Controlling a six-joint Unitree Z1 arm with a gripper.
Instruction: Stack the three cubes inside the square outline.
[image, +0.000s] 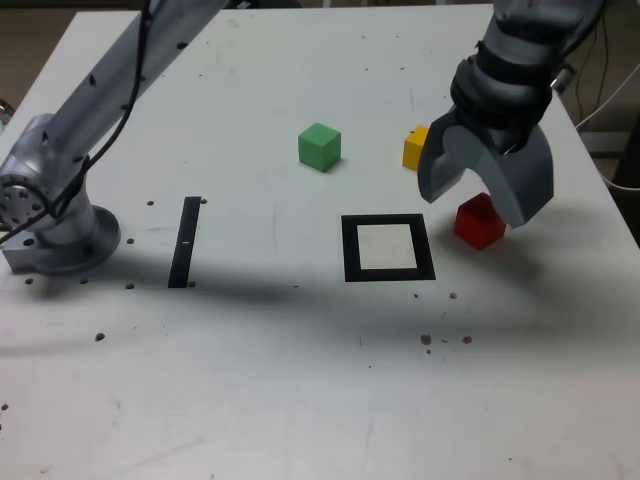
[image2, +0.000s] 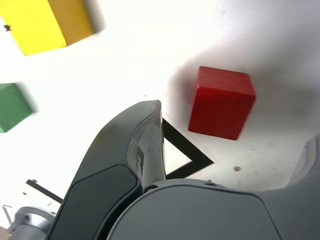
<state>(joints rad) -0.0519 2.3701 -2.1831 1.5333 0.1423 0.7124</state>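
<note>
We see the red cube (image: 479, 221) sitting on the white table (image: 300, 380), just beside the square outline (image: 388, 248) on the exterior view's right and apart from its black border. In the wrist view the red cube (image2: 222, 102) lies in the gap between the two grey fingers, touching neither, with a corner of the square outline (image2: 187, 152) showing close to it. The white centre of the outline holds nothing.

The yellow cube (image: 415, 147) rests farther back on the table, partly hidden behind the gripper in the exterior view; the wrist view shows the yellow cube (image2: 47, 22) well clear of the red one. The green cube (image: 320, 146) stands alone to the exterior view's left of the yellow one, near the middle of the table, and appears in the wrist view too (image2: 12, 106).

Above the red cube we find the gripper (image: 487, 200), pointing down with its jaws spread wide and gripping nothing; one finger (image2: 135, 150) fills much of the wrist view.

Farther out, a narrow black strip (image: 185, 241) lies flat toward the exterior view's left, near the arm's base (image: 55, 225). Small dark specks dot the tabletop.
</note>
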